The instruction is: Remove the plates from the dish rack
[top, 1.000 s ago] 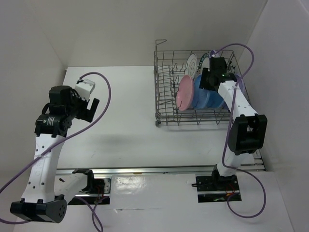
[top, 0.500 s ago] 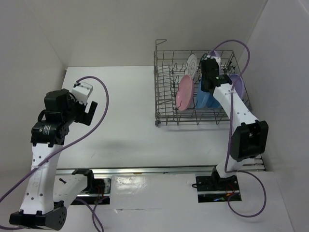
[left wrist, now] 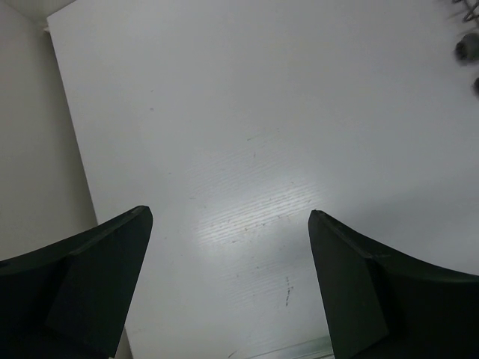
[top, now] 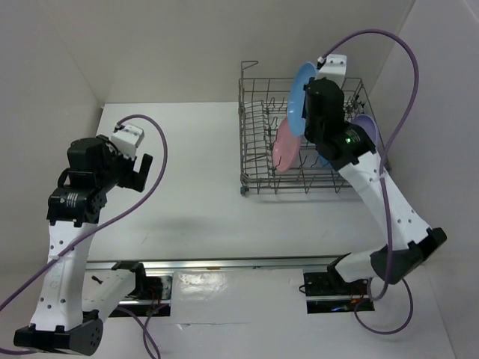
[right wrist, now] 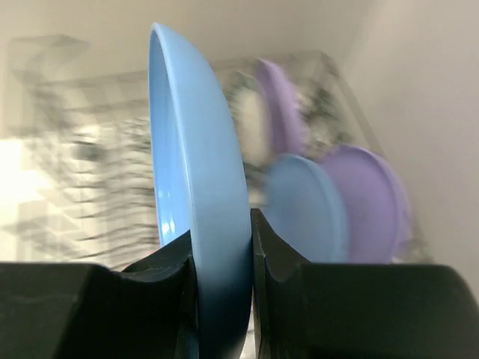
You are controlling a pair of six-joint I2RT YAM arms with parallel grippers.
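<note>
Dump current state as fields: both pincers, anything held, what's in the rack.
left pincer: open, empty, over bare table
right pincer: shut on blue plate, gripping its rim
blue plate: on edge, raised over the dish rack
dish rack: far right of table; holds at least pink plate, lilac plate, second blue plate
task status: plates remain in the rack

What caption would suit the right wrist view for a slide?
Right gripper pinching a blue plate's rim, blurred dish rack behind.
</note>
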